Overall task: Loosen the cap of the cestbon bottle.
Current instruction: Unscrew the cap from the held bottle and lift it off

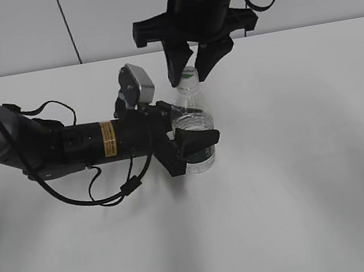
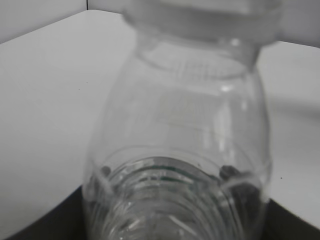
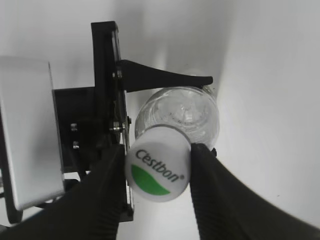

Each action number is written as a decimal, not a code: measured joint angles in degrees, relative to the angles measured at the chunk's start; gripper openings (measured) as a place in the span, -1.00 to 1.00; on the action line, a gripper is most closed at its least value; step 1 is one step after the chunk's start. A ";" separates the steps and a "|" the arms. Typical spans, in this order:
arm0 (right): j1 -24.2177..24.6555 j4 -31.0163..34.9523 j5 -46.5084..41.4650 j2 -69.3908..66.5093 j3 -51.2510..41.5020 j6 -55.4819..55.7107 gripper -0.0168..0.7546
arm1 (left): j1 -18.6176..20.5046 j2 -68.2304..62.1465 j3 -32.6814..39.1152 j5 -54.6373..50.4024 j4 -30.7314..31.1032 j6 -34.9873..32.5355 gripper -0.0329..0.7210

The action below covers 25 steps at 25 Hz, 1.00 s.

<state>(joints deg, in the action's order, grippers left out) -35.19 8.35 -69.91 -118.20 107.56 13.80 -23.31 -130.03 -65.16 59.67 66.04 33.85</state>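
Observation:
The cestbon bottle [image 1: 190, 99] stands upright on the white table [image 1: 302, 186], clear and ribbed, with a dark green label band low down. My left gripper [image 1: 197, 123] reaches in from the left and is shut on the bottle's body. In the left wrist view the bottle [image 2: 185, 115] fills the frame between the dark jaws [image 2: 175, 227]. The white cap [image 3: 157, 171] with its green mark sits on the bottle [image 3: 187, 110]. My right gripper [image 3: 159, 154] comes down from above and is shut on the cap, one finger on each side. It also shows in the exterior view [image 1: 196, 69] around the cap [image 1: 190, 74].
The left arm's body and cables [image 1: 73, 151] lie low across the left half of the table. A grey wall [image 1: 11, 32] stands behind the table's far edge. Bare tabletop lies to the right and front of the bottle.

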 joint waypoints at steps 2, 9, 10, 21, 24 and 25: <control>0.00 -0.24 0.00 0.00 0.00 -7.39 -0.15 | 0.00 0.00 0.00 0.00 0.00 0.00 0.13; -0.20 -1.73 0.00 0.00 0.07 -33.12 -0.15 | 0.00 0.00 0.00 -0.05 0.00 0.00 0.13; -0.20 -1.79 0.00 0.00 0.12 -36.10 -0.15 | 0.00 0.00 0.00 -0.05 0.05 0.00 0.13; -0.20 -1.42 0.00 0.06 0.18 -64.32 -0.16 | 0.00 -0.02 -0.06 0.21 0.40 0.00 0.13; -0.20 -0.99 -0.18 0.10 0.18 -72.28 -0.16 | 0.05 -0.02 -0.06 0.54 1.25 0.00 0.13; -0.20 -0.85 -0.29 0.10 0.18 -74.98 -0.16 | 0.11 -0.02 -0.06 0.77 1.53 0.00 0.13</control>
<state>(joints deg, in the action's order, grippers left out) -35.38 7.50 -70.20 -118.10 107.75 -61.18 -23.20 -130.05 -65.22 60.44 67.57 33.85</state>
